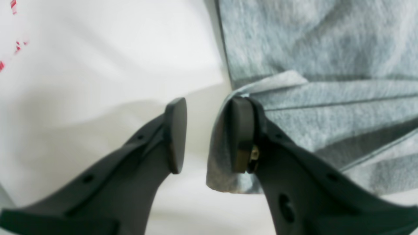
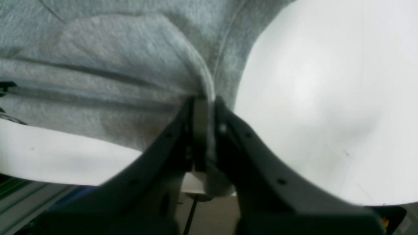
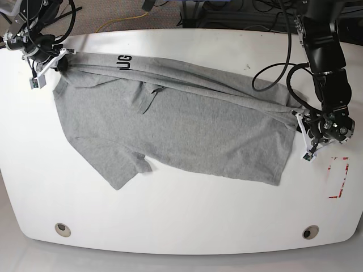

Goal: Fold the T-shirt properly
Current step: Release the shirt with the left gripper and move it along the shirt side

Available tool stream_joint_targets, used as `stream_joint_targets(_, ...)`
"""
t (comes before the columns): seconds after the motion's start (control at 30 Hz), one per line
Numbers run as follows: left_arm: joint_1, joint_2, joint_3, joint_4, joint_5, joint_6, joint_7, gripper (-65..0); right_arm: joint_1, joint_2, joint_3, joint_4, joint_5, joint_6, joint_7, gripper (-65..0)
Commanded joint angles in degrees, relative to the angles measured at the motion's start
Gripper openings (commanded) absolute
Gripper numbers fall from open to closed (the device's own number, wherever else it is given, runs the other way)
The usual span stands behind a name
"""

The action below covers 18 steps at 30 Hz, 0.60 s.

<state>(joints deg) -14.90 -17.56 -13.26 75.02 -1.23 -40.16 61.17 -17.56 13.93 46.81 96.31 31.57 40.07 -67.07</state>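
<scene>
The light grey T-shirt (image 3: 187, 124) lies spread across the white table (image 3: 181, 221). Its upper edge is a folded band running between my two grippers, with black lettering (image 3: 123, 62) near the left end. In the base view my right gripper (image 3: 61, 61) is at the far left corner. The right wrist view shows this gripper (image 2: 204, 106) shut on a fold of the T-shirt (image 2: 114, 49). My left gripper (image 3: 299, 118) is at the cloth's right edge. Up close, that gripper (image 1: 209, 135) is open, with a corner of the T-shirt (image 1: 326, 49) draped against its right finger (image 1: 241, 133).
A red tape outline (image 3: 339, 178) marks the table right of the shirt. Two round fittings (image 3: 63, 229) (image 3: 309, 232) sit near the front edge. Cables (image 3: 272, 73) trail onto the back right of the table. In the right wrist view the table's edge (image 2: 98, 176) is close by.
</scene>
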Motion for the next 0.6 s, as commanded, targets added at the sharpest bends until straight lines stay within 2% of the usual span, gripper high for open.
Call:
stream_joint_targets(0.0,-2.73,-1.3,-0.5,0.98,0.31,0.16,-0.9,-44.6,0.11,0.97,0.53,1.14,0.38,-0.07,1.0,-62.0)
stream_joint_targets(0.07,-3.96,-1.3,-1.21,0.98,0.22,0.16,-0.9,-43.8,0.11,0.79,0.8,1.14,0.38,-0.07,1.0,-61.7)
stream_joint_targets(0.13,-3.96,-1.3,-3.23,1.06,0.05,0.16,-0.9,-38.8,0.11,0.7,1.33,1.05,0.38,-0.07,1.0,-61.7)
stream_joint_targets(0.2,-3.87,-1.3,-6.22,1.94,-2.68,0.16,-0.81,-28.5,0.73,0.7,1.24,1.05,0.38,-0.07,1.0,-61.7)
stream_joint_targets(0.27,-3.08,-1.3,-8.77,2.82,-7.95,0.16,-0.29,-16.5,0.81,0.7,1.24,1.05,0.38,-0.07,1.0,-61.7)
stream_joint_targets(0.33,-2.82,-2.0,-10.61,3.35,-12.17,0.16,2.26,-10.1,0.9,0.62,1.24,1.14,0.38,-0.07,1.0,-61.7)
stream_joint_targets(0.4,-3.08,-3.49,-12.19,3.53,-16.48,0.16,5.69,-9.7,0.9,0.62,1.24,1.14,0.38,-0.07,0.91,-61.7)
stream_joint_targets(0.57,-2.47,-3.76,-14.57,5.64,-28.44,0.16,9.82,-10.7,0.9,0.62,0.97,1.14,0.38,-0.07,0.91,-61.7)
